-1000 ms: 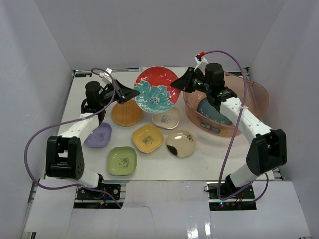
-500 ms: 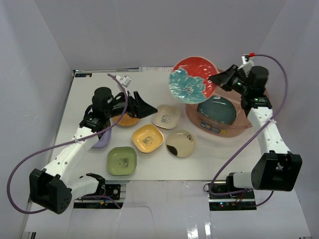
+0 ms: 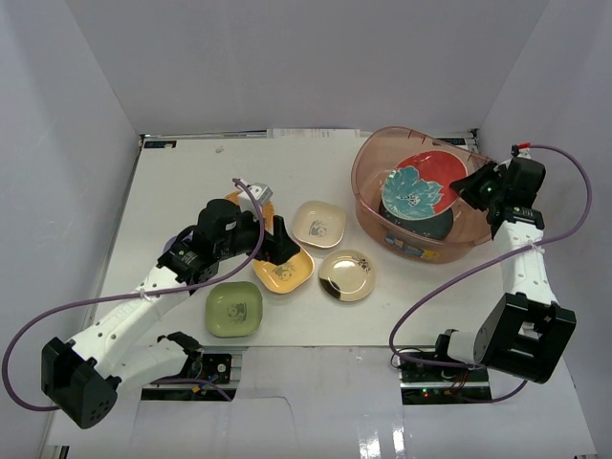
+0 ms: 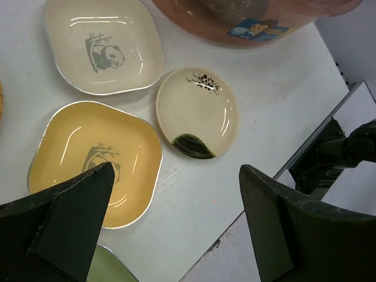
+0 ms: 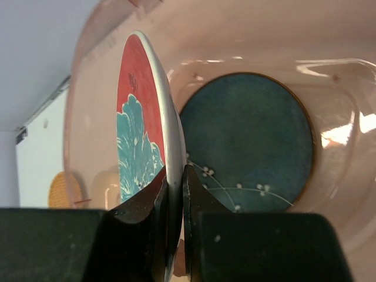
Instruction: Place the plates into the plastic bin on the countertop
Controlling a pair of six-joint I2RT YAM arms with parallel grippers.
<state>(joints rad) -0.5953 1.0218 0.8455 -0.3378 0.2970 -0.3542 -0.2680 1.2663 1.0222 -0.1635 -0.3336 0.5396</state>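
My right gripper is shut on the rim of the red plate with the teal flower. It holds the plate tilted inside the plastic bin, above the dark teal plate. The right wrist view shows the red plate edge-on between the closed fingers of that gripper, with the dark teal plate behind. My left gripper is open and empty. It hovers over the yellow plate, with the cream plate, the gold plate and the green plate nearby on the countertop.
The orange woven plate shows partly behind the left arm. White walls stand round the table. The table's near edge runs just past the green plate. The bin sits at the back right.
The left gripper opened off the red plate and swung toward the near side, over the yellow plate. The right arm carried the red plate rightward and down into the bin.
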